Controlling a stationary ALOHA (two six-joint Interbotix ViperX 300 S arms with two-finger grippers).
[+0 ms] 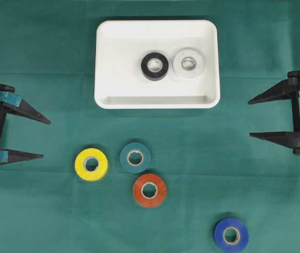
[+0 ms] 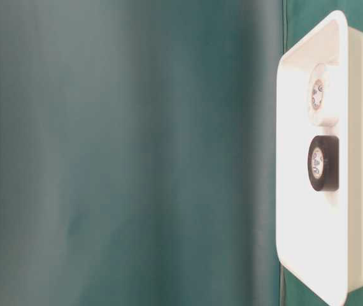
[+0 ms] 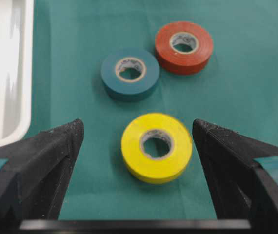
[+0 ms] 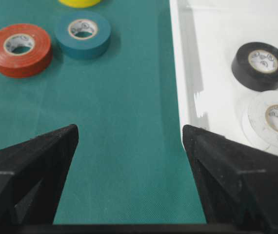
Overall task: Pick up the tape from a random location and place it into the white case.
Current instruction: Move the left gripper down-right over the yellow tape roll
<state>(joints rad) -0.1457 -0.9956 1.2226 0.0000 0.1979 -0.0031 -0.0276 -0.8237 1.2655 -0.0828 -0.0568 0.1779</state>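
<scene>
Between the spread jaws of the left gripper (image 3: 138,134) lies one yellow tape roll (image 3: 156,147), flat on the green cloth (image 3: 236,87), with clear cloth on either side of it and neither finger touching it. Beyond that roll, farther out from the jaw tips, sit two more rolls: a teal one (image 3: 129,74) slightly toward the left jaw and an orange-red one (image 3: 184,47) toward the right jaw, the two just beside each other. Off the outer side of the left jaw, a corner of the white case (image 3: 7,73) shows.

Seen from overhead, six rolls can be counted. Four lie on the cloth: yellow (image 1: 91,164), teal (image 1: 135,157), orange-red (image 1: 149,190) and one blue roll (image 1: 231,235) well apart from the others near the lower edge. Two lie inside the white case (image 1: 108,58): one black (image 1: 155,66) and one white (image 1: 188,64), side by side and touching or nearly so.

One right gripper (image 1: 250,118) stands at the right edge with its jaws wide apart and nothing between them but bare cloth. In its own wrist view the case rim runs just inside the right jaw, the black roll (image 4: 261,66) and white roll (image 4: 273,119) lie beyond that jaw, and the teal and orange-red rolls sit far ahead toward the left jaw.
</scene>
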